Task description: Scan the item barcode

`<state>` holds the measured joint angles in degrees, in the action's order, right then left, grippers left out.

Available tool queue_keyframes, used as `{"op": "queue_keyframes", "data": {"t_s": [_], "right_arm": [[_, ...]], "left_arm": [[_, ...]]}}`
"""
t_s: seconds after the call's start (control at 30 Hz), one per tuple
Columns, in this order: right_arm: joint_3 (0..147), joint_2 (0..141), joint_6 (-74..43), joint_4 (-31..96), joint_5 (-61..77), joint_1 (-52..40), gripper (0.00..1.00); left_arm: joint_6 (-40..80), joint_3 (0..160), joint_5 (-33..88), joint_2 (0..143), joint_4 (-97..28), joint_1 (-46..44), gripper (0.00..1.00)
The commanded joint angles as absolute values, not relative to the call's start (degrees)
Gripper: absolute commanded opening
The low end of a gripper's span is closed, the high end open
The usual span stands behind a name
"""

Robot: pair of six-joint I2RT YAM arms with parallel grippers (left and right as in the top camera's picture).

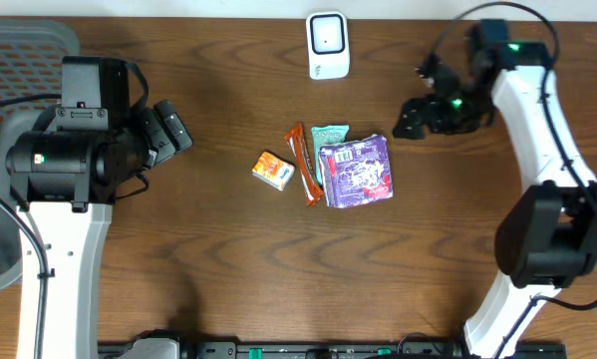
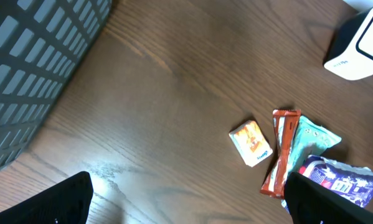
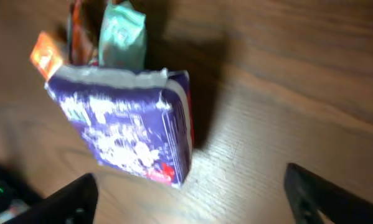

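Both claws hang above the tabletop (image 1: 218, 259) with jaws spread wide, gripping nothing: the left gripper (image 1: 170, 132) near the left edge, the right gripper (image 1: 414, 116) toward the far right corner. Mid-tabletop lies the purple packet (image 1: 357, 172), touching a teal sachet (image 1: 329, 135) and an orange bar (image 1: 305, 165); a small orange box (image 1: 274, 170) sits just beside the bar. At the far edge stands the white scanner (image 1: 328, 45).

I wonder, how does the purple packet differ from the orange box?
The purple packet is far larger than the orange box. The packet is a crinkled pouch; the box has crisp edges. Both lie flat on the table.
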<state>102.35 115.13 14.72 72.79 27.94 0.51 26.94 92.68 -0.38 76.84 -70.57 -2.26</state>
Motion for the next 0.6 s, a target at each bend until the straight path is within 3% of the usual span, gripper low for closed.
{"op": "queue_keyframes", "data": {"t_s": [0.0, 0.3, 0.57], "right_arm": [[94.65, 115.44, 20.86, 68.51, 42.68, 2.87, 0.87], [72.1, 115.44, 22.74, 46.09, 59.4, 3.36, 0.92], [64.47, 115.44, 22.76, 38.89, 61.1, 2.79, 0.69]], "left_arm": [[26.15, 92.9, -1.13, 77.1, -70.74, -2.04, 0.98], [26.15, 92.9, -1.13, 77.1, -70.74, -2.04, 0.98], [26.15, 92.9, -1.13, 77.1, -70.72, -2.04, 0.98]]}}
